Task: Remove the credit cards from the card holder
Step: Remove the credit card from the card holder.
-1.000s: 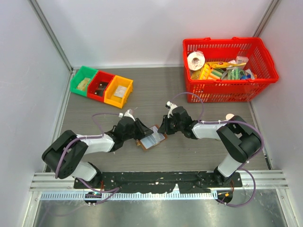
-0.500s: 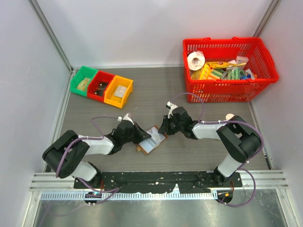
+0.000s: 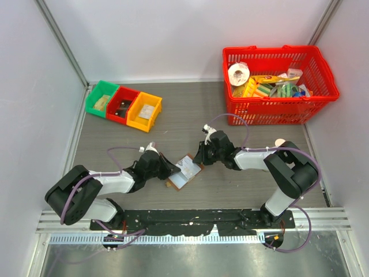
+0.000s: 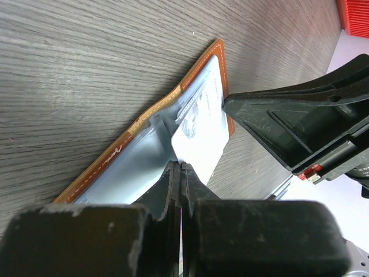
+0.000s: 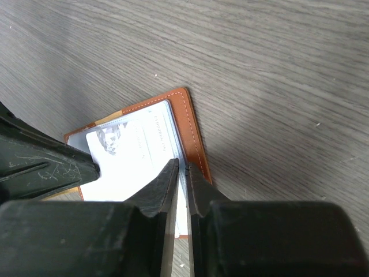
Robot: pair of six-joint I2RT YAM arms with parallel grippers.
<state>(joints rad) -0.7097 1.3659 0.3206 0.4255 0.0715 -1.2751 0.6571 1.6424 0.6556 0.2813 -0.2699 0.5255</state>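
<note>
The brown card holder [image 3: 179,180] lies open on the table between both arms, its pale blue panels facing up [image 4: 124,173] [image 5: 194,135]. A white credit card [image 3: 187,166] [image 4: 199,133] [image 5: 130,158] lies slanted over the right-hand panel, partly out of its pocket. My left gripper [image 3: 169,171] [image 4: 180,167] is shut on that card's near edge. From the other side, my right gripper [image 3: 198,162] [image 5: 180,168] is nipped on the holder's right edge, with a thin pale strip showing between its jaws. Any further cards are hidden.
A red basket [image 3: 271,51] full of groceries stands at the back right. Green [image 3: 101,97], red [image 3: 121,105] and yellow [image 3: 145,112] bins sit in a row at the back left. Grey walls close in both sides.
My left gripper has shut and drawn back towards the lower left. The white card has slid with it, further out of its pocket. The right gripper has stayed put.
</note>
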